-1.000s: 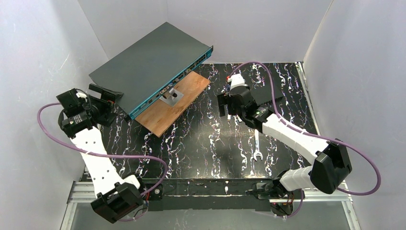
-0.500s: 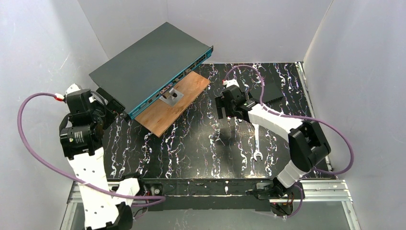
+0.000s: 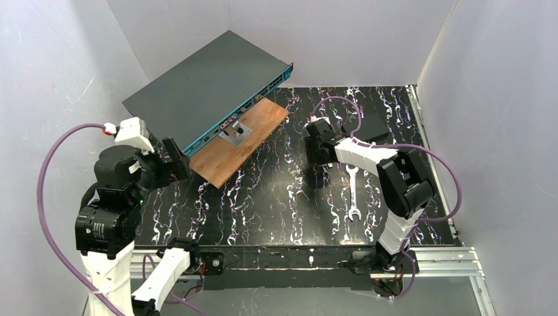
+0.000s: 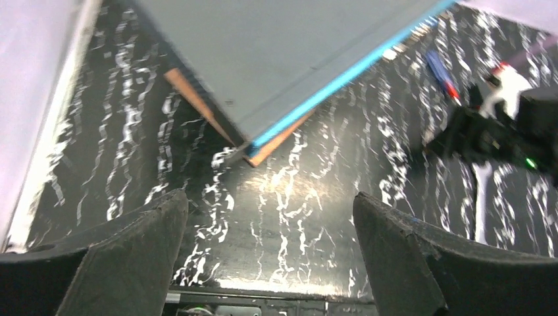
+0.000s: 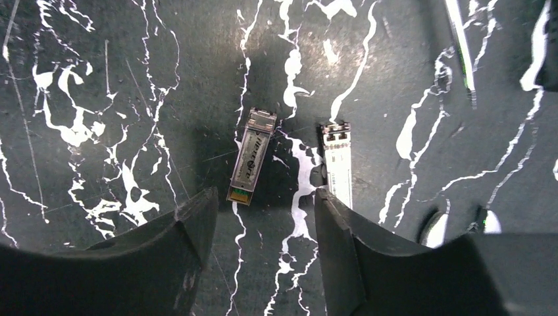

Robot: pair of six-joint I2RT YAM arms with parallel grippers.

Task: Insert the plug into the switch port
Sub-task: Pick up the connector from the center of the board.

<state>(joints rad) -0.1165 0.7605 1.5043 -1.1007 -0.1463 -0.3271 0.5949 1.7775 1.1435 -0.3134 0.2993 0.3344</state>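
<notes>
Lying flat on a black, white-veined table point(image 5: 99, 79), a small silver plug point(image 5: 251, 158) sits just in front of the right gripper point(image 5: 266, 197), its near end just between the two fingertips. The jaws stand partly open on either side of it, not touching it and holding nothing. In the right wrist view the plug's long axis runs almost straight away from the camera, leaning slightly right, with its green-tipped end nearest the jaws. A second plug point(image 5: 337, 164) lies just beside it, roughly parallel, partly hidden by one finger. The switch point(image 3: 204, 85), a big flat grey box, sits at the far left, well apart from the plug. Its long teal port edge runs diagonally, facing the table's middle, above a wooden board point(image 3: 240, 148). The left gripper point(image 3: 172, 161) hovers near the switch's near corner, jaws wide open and empty. A wrench point(image 3: 353, 191) lies near the right arm.
</notes>
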